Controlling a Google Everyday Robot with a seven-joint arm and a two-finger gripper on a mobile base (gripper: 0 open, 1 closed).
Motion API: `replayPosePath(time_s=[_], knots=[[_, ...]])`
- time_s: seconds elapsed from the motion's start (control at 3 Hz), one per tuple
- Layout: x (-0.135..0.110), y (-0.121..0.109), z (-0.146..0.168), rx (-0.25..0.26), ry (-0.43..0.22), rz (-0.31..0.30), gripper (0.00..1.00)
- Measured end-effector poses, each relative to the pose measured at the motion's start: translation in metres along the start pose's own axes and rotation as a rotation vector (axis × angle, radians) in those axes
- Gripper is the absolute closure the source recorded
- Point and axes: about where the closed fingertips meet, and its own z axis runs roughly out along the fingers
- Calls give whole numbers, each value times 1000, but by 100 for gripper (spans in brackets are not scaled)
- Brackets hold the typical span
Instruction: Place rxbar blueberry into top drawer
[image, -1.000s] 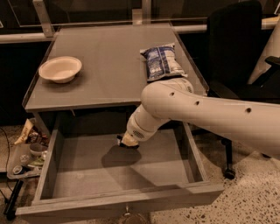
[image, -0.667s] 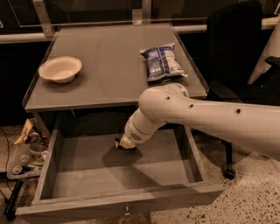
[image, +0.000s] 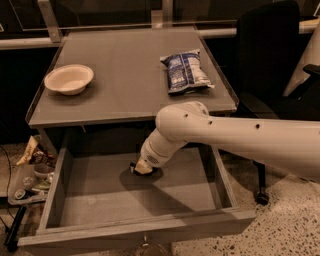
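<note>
The top drawer (image: 95, 205) is pulled open below the table, a wide shallow grey box with a flat bottom. My white arm reaches in from the right, and my gripper (image: 140, 169) points down at the drawer floor near the back middle, touching or almost touching it. The gripper's tip shows below the wrist. The rxbar blueberry does not show as a distinct thing; only a small dark patch sits under the gripper's end. The bare drawer bottom shows nothing else lying on it.
On the grey tabletop (image: 125, 95) a blue-and-white chip bag (image: 185, 71) lies at the right and a pale bowl (image: 69, 78) at the left. A dark office chair (image: 272, 60) stands to the right. Clutter (image: 30, 172) lies on the floor at the left.
My gripper has shifted slightly left and down, staying low over the drawer floor. The bag and bowl have not moved.
</note>
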Motion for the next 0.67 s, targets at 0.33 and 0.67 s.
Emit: replayPosePath(time_s=[0.33,0.67], knots=[[0,0,0,-1,1,0,81],[0,0,0,-1,1,0,58]])
